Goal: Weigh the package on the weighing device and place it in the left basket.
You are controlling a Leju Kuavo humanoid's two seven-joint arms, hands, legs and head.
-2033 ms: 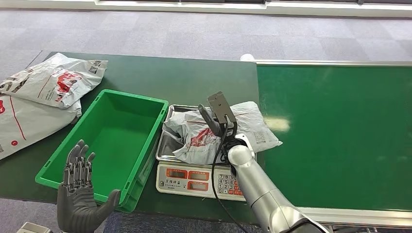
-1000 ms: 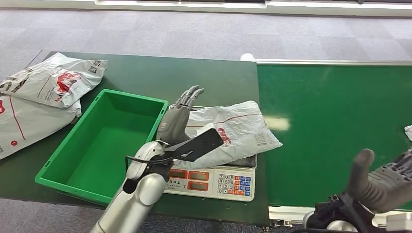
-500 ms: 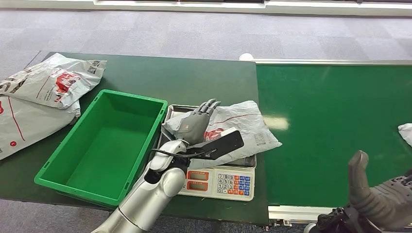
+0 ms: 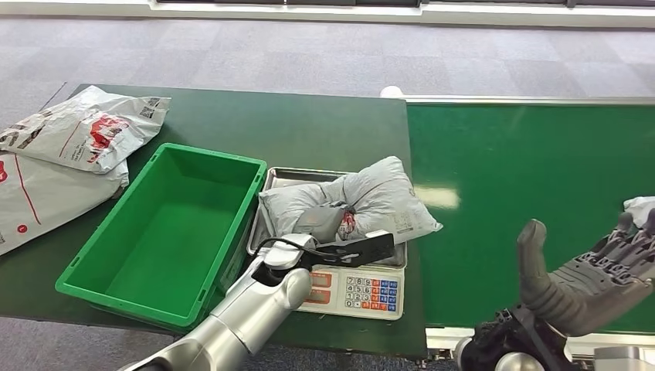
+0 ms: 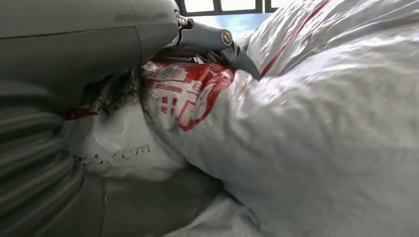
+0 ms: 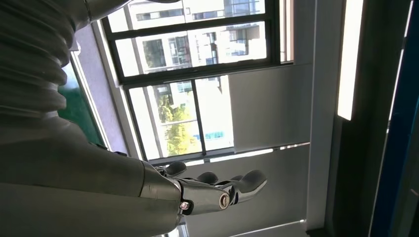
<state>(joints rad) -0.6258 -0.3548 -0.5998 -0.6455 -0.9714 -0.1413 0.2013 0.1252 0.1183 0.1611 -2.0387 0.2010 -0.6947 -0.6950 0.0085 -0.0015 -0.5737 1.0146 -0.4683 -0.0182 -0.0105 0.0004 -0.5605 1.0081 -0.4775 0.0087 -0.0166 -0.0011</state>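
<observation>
Left hand [image 4: 323, 222] clenches the bunched grey package [image 4: 371, 199] on the scale's steel tray [image 4: 272, 182]. The green basket [image 4: 166, 232] sits open just left of it. Right hand [image 4: 591, 280], fingers spread and holding nothing, hovers over the conveyor belt [image 4: 525, 178]. Spare mailers [image 4: 81, 127] lie beyond the basket.

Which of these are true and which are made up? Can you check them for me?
1. The left hand grips the package on the scale. True.
2. The green basket already holds a package. False: it holds nothing yet.
3. The right hand holds a package. False: its fingers are spread and hold nothing.
4. Two other packages lie left of the basket. True.
</observation>
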